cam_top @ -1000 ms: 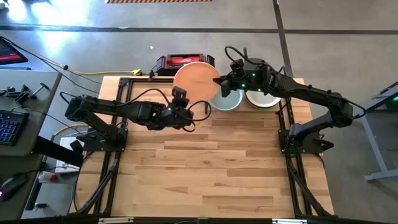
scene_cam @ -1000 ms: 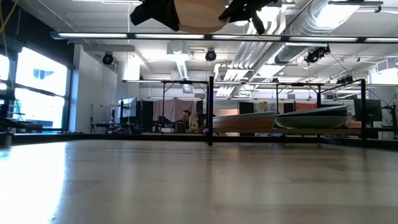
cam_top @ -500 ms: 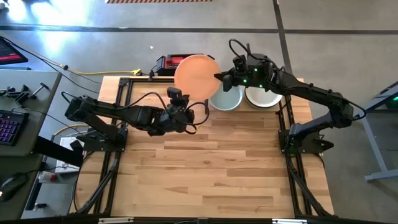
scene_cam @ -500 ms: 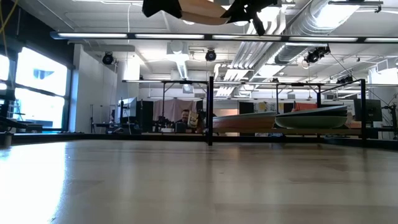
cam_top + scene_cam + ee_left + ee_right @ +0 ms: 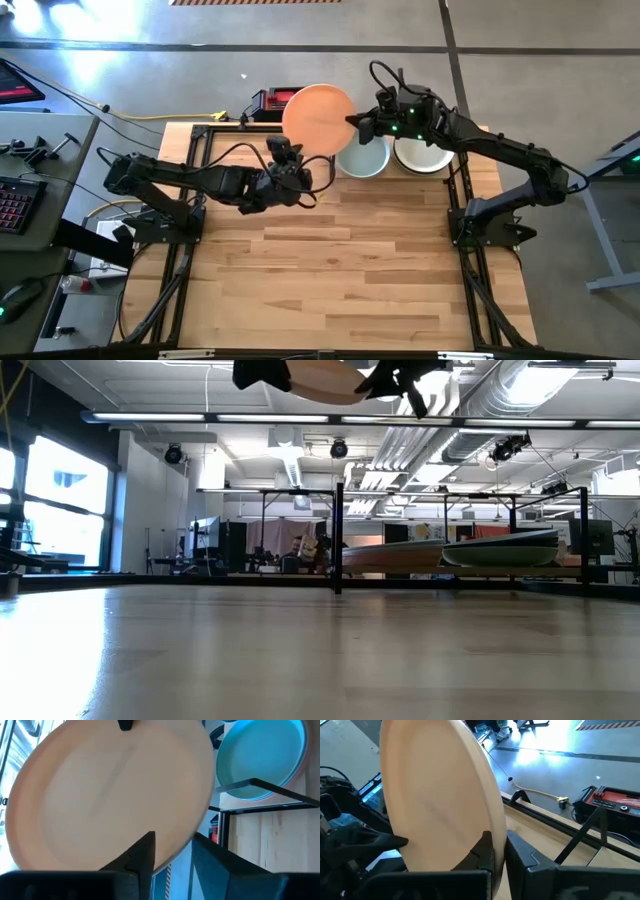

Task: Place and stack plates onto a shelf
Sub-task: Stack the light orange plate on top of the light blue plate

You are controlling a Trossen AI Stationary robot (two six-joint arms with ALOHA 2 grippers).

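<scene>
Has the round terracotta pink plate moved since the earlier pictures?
Yes. In the high view the round terracotta pink plate has shifted toward the table's far edge, now covering more of the red-and-black box.

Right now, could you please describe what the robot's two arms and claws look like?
Both arms are matte black and jointed, trailing loose black cables. The right arm shows small green lights near its wrist. The left claw and right claw each have two flat, dark angular fingers.

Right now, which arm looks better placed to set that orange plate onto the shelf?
The right. Its right gripper is clamped on the terracotta plate rim, right above the shelf, while the left gripper has its fingers apart.
</scene>
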